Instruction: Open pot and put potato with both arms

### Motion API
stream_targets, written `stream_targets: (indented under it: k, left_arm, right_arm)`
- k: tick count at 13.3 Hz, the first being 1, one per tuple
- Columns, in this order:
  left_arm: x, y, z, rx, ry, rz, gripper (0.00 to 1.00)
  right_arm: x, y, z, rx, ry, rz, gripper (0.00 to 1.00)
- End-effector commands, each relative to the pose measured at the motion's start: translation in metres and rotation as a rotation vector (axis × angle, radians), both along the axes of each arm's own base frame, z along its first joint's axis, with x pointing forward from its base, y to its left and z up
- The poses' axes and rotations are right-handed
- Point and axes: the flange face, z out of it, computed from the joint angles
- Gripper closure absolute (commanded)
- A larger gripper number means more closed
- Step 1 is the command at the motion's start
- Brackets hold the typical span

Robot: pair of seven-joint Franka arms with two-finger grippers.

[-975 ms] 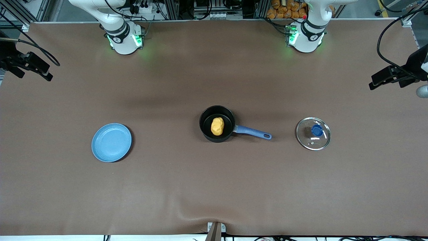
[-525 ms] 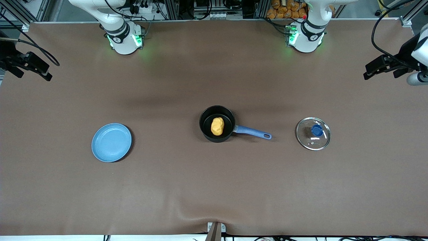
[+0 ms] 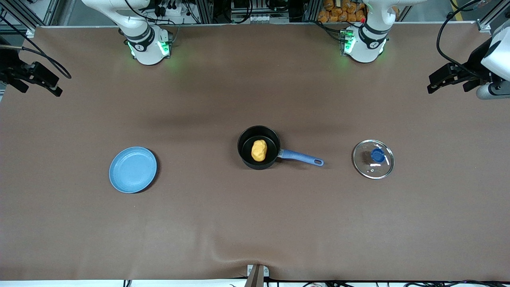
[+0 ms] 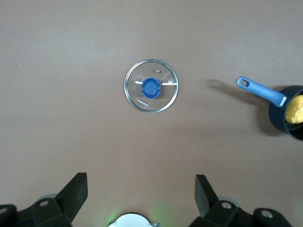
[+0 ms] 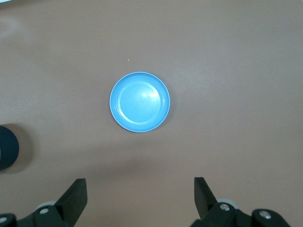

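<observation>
The potato (image 3: 259, 150) is sat inside the open pot (image 3: 258, 147), lid (image 3: 373, 159) parked toward the left arm's end, and the left gripper (image 4: 141, 197) is drifting slowly, fingers apart, right gripper (image 5: 140, 199) likewise spread, so it's basically done.

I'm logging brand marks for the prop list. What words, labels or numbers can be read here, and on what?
Glass lid: a short printed mark near its rim, too small to read.
Pot, potato, plate: no text visible.
Arm bases: a small round emblem on each, not legible.
</observation>
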Motion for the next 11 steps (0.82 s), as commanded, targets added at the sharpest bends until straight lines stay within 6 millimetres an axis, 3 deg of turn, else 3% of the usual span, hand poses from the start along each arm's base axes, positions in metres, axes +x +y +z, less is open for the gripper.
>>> stream_targets:
  k: [1,7,11]
  left_arm:
    - [-0.009,-0.014,0.006,0.0,-0.012,0.017,0.0]
    - [-0.01,-0.021,0.013,0.031,-0.03,-0.057,0.0]
    - [-0.01,0.002,0.032,0.075,-0.052,-0.125,0.0]
  right_arm:
    - [-0.01,-0.001,0.004,-0.018,-0.012,0.007,0.0]
    - [-0.01,-0.001,0.004,-0.018,-0.015,0.008,0.0]
    - [-0.01,-0.001,0.004,-0.018,-0.012,0.01,0.0]
